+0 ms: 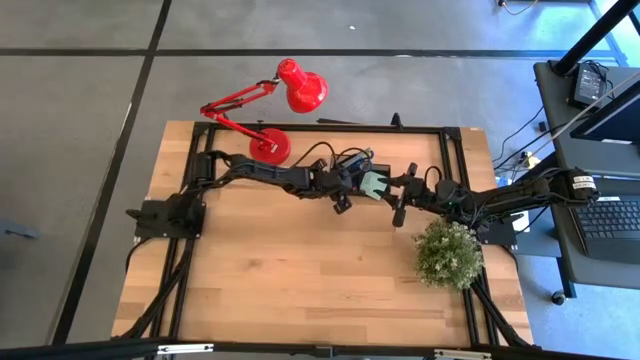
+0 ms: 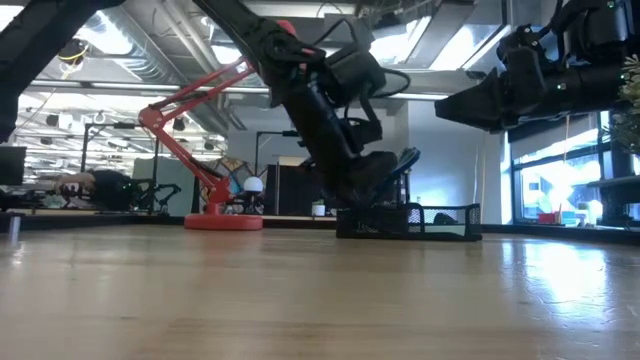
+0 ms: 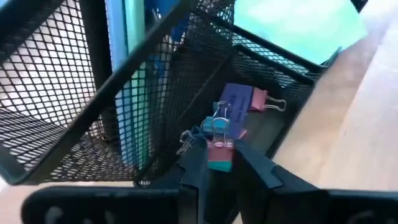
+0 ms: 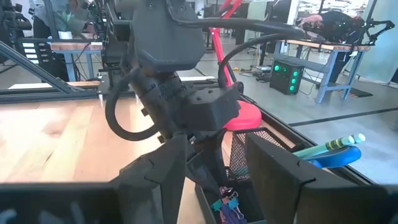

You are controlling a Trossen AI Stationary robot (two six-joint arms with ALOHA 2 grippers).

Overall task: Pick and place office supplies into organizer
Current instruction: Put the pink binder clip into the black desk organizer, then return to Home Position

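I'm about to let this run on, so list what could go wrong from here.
1. The left pincer grips a binder clip low inside the mesh organizer; pulling up carelessly could snag the mesh or drag the organizer.
2. The right pincer hovers close by the left arm; a move inward risks collision.
3. The sticky-note pad sits between them and could be knocked.

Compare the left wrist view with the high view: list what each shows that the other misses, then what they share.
Only the left wrist view: binder clips lying in a low mesh compartment of the organizer, the left gripper holding a pink clip over them, and blue pencils standing in the taller section.

Only the high view: the red lamp, the green plant, and the right gripper beside the organizer.

Both: the organizer, the pale green sticky-note pad in it, and the wooden table.
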